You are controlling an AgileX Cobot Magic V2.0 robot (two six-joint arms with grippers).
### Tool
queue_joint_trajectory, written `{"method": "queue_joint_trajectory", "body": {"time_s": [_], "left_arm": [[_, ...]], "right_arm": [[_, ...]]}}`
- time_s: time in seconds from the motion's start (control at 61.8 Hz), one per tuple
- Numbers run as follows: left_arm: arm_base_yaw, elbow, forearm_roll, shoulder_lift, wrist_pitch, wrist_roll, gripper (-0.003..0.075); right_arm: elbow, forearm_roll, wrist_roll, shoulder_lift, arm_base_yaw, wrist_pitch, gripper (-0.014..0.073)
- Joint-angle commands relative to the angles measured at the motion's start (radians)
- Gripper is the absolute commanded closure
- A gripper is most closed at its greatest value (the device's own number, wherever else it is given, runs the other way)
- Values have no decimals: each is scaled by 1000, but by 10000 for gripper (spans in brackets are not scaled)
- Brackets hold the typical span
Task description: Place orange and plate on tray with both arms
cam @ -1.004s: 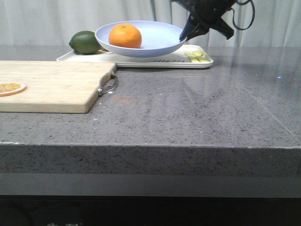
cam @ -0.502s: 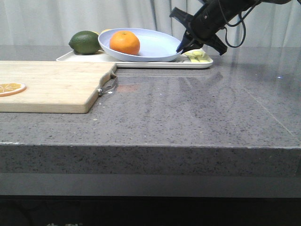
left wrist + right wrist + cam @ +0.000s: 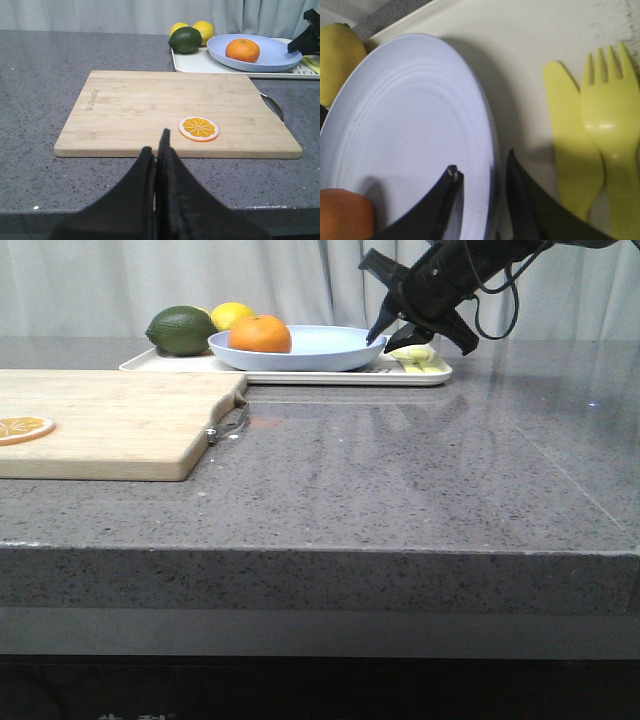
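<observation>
Lowered since a second ago, the plate (image 3: pixel 305 347) had come down from a raised tilt to sit on the tray (image 3: pixel 300 373), and a lemon (image 3: pixel 231 315) behind it had come into sight. Going left to right: the left gripper (image 3: pixel 156 165) hung back over the near counter edge, fingers pressed together on nothing, facing the cutting board (image 3: pixel 175 117) with its dried orange slice (image 3: pixel 199 128). An avocado (image 3: pixel 181 329) sat at the tray's left end. The orange (image 3: pixel 260 334) rested inside the plate. The right gripper (image 3: pixel 385 330) straddled the plate's right rim, jaws a little apart, contact not clear. Placement looked done; only release and retreat seemed left.
</observation>
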Motion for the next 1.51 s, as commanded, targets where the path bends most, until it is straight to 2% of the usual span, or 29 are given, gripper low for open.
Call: {"method": "queue_joint_trajectory", "body": {"time_s": [0.0,0.146,0.21,0.372,0.437,0.518,0.761,0.858,1.198,1.344,1.49], "left_arm": [[1,-25,-1,-17,-87,-8,738],[1,-25,-1,-17,-89,-8,738],[1,-25,-1,-17,-89,-8,738],[1,-25,-1,-17,-89,-8,738],[1,-25,-1,-17,-89,-8,738],[1,-25,-1,-17,-89,-8,738],[3,-25,-1,-17,-89,-8,738],[3,-25,-1,-17,-89,-8,738],[3,-25,-1,-17,-89,-8,738],[3,-25,-1,-17,-89,-8,738],[3,-25,-1,-17,-89,-8,738]], "right_arm": [[-38,34,-7,-125,-17,-11,281],[-38,3,-8,-209,-63,121,277],[-38,-32,-12,-249,-81,190,310],[-38,-143,-80,-336,-96,376,584],[-38,-173,-114,-357,-96,443,667],[-38,-207,-133,-374,-96,501,658],[-31,-241,-203,-443,-96,504,662],[20,-268,-220,-498,-96,504,662],[582,-514,-279,-828,-96,501,662],[819,-521,-305,-952,-96,482,662],[1068,-521,-311,-1100,-96,379,662]]}}
